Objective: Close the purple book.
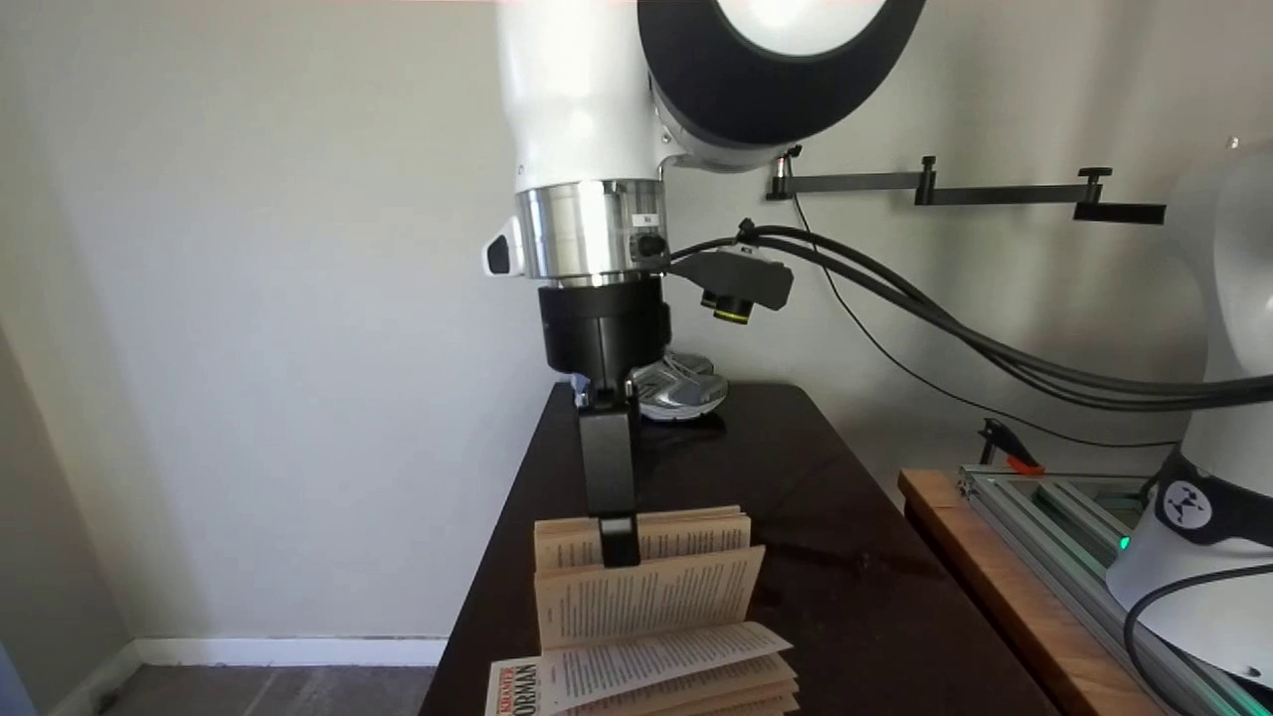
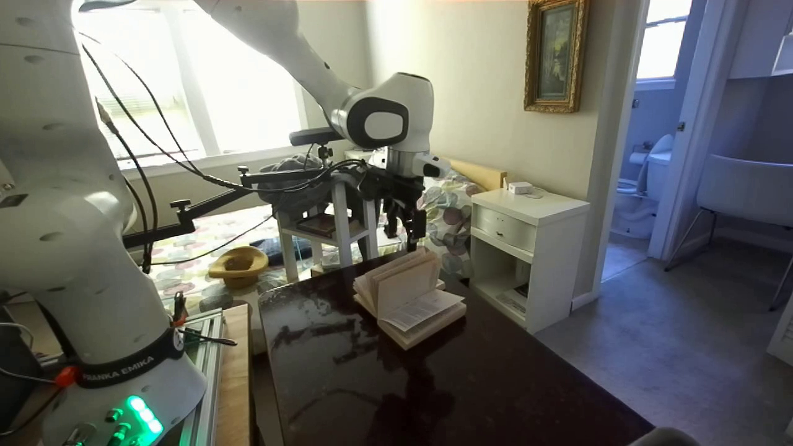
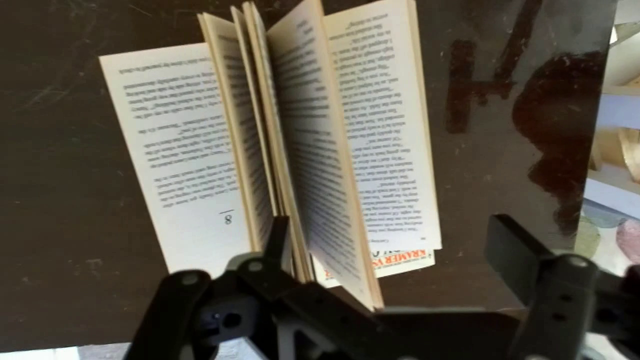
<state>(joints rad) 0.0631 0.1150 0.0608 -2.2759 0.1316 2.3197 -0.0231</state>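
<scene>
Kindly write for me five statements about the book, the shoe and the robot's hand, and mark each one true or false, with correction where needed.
1. The book lies open on the table. True.
2. The book shows no print. False: its pages carry printed text.
3. The hand is open, its fingers apart. True.
4. A grey shoe rests on the same table. True.
5. The grey shoe touches the book. False: the two stand apart.
</scene>
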